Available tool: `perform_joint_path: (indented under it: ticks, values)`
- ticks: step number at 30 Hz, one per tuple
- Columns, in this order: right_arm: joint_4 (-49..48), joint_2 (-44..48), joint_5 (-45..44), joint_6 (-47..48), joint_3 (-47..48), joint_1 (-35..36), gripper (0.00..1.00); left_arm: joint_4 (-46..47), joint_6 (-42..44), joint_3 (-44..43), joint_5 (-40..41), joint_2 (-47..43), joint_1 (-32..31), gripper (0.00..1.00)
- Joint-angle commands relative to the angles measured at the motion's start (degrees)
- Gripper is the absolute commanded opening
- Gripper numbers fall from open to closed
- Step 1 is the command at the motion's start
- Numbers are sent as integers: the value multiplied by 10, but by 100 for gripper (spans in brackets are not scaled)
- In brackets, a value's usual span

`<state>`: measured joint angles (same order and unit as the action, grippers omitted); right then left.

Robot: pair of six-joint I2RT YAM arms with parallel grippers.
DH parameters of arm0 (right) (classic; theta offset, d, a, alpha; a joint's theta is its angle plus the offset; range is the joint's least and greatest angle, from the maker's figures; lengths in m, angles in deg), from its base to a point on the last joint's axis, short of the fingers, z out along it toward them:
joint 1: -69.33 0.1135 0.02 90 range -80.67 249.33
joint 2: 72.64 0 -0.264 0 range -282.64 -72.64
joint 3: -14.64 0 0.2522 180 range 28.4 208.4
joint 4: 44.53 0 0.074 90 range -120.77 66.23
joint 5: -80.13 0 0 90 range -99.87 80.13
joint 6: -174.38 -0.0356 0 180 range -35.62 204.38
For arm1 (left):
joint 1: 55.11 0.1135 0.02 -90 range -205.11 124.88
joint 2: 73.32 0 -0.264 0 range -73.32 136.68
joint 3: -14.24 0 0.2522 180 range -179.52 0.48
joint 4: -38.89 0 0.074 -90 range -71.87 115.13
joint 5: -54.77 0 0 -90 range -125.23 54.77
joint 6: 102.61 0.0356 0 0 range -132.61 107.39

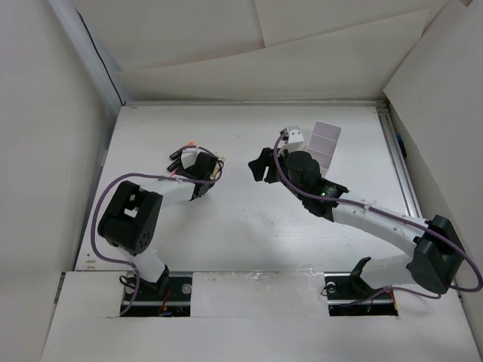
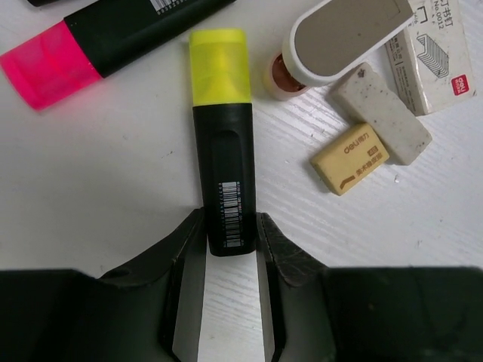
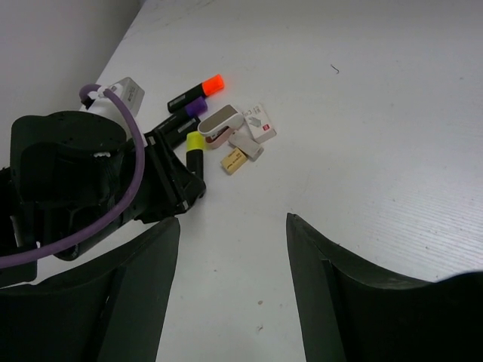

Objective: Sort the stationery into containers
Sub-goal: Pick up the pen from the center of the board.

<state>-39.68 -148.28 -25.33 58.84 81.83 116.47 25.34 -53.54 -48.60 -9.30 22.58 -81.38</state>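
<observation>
Left pincer [image 2: 230,226] gripping highlighter [image 2: 222,143], table [image 1: 249,226], cardboard walls [image 1: 45,136]

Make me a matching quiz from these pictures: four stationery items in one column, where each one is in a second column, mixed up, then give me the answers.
Items:
1. yellow highlighter
2. pink highlighter
3. tan eraser
4. staple box

Places:
a. against the speckled eraser
b. upper right corner of the left wrist view
c. its end between the left fingers
d. upper left corner of the left wrist view, away from the fingers

Pairs: 1-c, 2-d, 3-a, 4-b
</observation>
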Motion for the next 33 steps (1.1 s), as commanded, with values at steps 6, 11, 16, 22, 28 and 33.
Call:
perform_joint_path:
  ticks: [6,11,16,22,28,33]
  values:
    - [-12,6,38,-15,13,-27,65,-5,20,114,-54,-146,-6,2]
    - [-12,-7,95,-42,13,-39,63,43,53,190,-121,-285,-6,4]
    - [-25,-49,176,-70,25,-44,62,93,85,253,-218,-436,-17,5]
    - [-30,-156,278,-97,90,-44,63,162,110,285,-286,-486,-45,8]
    - [-43,-204,333,-115,126,-49,66,194,122,310,-333,-505,-45,8]
    - [-62,-210,363,-122,126,-49,66,209,127,323,-361,-526,-45,8]
